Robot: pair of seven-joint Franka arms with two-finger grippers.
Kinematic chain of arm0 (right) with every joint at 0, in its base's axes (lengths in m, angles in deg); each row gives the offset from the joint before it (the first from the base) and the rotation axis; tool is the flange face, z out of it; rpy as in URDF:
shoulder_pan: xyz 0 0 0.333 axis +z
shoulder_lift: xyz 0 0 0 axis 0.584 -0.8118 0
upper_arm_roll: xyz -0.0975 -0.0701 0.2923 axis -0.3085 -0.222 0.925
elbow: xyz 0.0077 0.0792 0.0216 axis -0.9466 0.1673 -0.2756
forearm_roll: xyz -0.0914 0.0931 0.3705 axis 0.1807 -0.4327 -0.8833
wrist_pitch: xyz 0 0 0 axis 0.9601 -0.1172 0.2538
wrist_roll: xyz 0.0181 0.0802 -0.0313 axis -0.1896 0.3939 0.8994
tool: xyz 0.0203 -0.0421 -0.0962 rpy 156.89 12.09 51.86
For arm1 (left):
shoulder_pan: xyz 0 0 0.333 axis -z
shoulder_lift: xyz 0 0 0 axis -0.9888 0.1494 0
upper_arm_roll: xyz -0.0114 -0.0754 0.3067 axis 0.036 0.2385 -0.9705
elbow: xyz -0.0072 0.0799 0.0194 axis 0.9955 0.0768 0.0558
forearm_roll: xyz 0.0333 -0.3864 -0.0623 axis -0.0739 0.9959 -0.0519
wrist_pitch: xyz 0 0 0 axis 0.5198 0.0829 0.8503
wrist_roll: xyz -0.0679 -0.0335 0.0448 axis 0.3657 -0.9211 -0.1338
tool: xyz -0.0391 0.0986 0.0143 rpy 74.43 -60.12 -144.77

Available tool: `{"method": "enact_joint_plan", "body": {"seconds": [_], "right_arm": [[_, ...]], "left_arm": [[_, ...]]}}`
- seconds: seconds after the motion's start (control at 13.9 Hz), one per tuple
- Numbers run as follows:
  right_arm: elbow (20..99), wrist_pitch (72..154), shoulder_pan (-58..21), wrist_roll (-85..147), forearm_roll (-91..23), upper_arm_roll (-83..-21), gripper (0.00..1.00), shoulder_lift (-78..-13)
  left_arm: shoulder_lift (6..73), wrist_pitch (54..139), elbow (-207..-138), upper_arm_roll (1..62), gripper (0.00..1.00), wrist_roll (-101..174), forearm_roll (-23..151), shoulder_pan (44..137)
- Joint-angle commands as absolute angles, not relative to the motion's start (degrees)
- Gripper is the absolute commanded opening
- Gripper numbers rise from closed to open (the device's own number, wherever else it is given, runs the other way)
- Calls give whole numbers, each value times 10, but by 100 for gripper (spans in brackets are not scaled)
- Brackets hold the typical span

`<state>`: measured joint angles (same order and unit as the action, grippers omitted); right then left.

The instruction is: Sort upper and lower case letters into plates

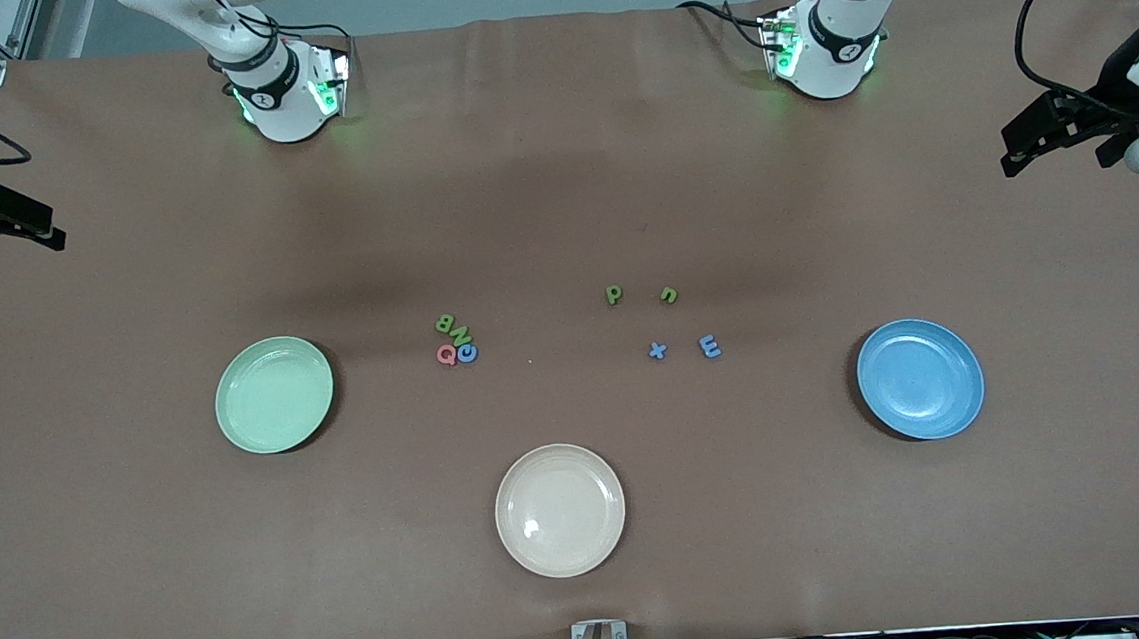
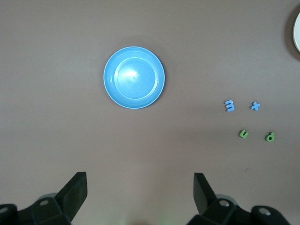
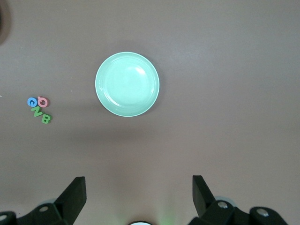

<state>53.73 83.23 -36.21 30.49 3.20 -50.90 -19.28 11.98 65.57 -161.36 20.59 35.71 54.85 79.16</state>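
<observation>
Cream plate (image 1: pixel 560 510) nearest; green plate (image 1: pixel 274 394), blue plate (image 1: pixel 919 378) well apart.

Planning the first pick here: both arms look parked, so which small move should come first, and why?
Probably bring the open left hand down over the blue E: it lies apart from other letters, nearest the blue plate. All plates are empty; the right hand waits open.

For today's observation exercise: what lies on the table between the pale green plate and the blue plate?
In the front view, between the pale green plate and the blue plate lie eight small letters in two groups.
</observation>
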Motion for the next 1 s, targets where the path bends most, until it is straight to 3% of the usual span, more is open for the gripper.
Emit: {"method": "enact_joint_plan", "body": {"seconds": [0.0, 0.36, 0.65, 0.93], "right_arm": [[560, 840, -355, 307, 42, -510, 100, -165], [585, 851, -353, 307, 41, -510, 100, -144], [585, 853, -349, 307, 41, -510, 100, -144], [585, 855, -349, 307, 41, -510, 100, -145]], "left_arm": [[117, 655, -1613, 206, 100, 349, 549, 791], [127, 656, -1607, 204, 100, 353, 548, 788], [182, 664, -1617, 215, 100, 367, 553, 804], [242, 779, -1670, 231, 100, 529, 549, 862]]}}
